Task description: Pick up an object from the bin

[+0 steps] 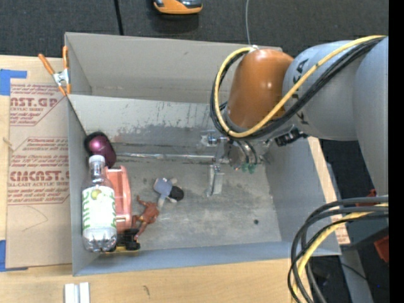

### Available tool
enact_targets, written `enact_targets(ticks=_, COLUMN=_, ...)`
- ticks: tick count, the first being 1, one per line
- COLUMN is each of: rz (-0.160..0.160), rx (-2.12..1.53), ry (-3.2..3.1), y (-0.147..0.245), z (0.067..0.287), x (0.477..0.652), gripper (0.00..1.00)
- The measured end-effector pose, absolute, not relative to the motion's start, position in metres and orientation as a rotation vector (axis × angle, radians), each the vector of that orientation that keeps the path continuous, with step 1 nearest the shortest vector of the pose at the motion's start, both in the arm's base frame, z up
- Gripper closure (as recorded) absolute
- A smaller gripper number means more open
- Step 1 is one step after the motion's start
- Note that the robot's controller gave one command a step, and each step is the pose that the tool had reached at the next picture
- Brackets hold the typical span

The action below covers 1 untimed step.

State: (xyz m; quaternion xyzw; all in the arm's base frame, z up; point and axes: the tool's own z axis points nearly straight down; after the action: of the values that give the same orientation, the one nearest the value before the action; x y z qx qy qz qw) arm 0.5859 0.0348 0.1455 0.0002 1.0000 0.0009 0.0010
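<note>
Bin (158,74): grey metal, with sloping walls and a scuffed floor; its things lie mostly along the left wall.
Arm (366,93): reaches in over the right rim, with yellow and black cables looped round its wrist.
Orange cover (259,87): rounded, on the wrist, above the rear right part of the floor.
Bottle (99,210): clear plastic with a white cap and a green and white label; it lies on its side along the left wall, cap towards the rear.
Pink block (120,197): flat and salmon-coloured, touching the bottle's right side.
Purple ball (100,144): dark and glossy, by the left wall just behind the bottle's cap.
Gripper (216,178): hangs below the cover over bare floor near the middle of the bin; whether it is wide or narrow cannot be told.
Orange figure (146,214): a small toy just right of the pink block, towards the front edge.
Grey-and-black piece (167,191): the thing nearest the gripper, on the floor to its left and apart from it.
Black-and-yellow toy (129,242): in the front left corner, beside the bottle's base.
</note>
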Motion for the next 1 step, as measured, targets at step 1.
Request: enact_targets(ticks=1, rz=0.003, rx=0.000, ry=3.140, y=0.0348, z=0.1455, x=0.5859, gripper=0.00)
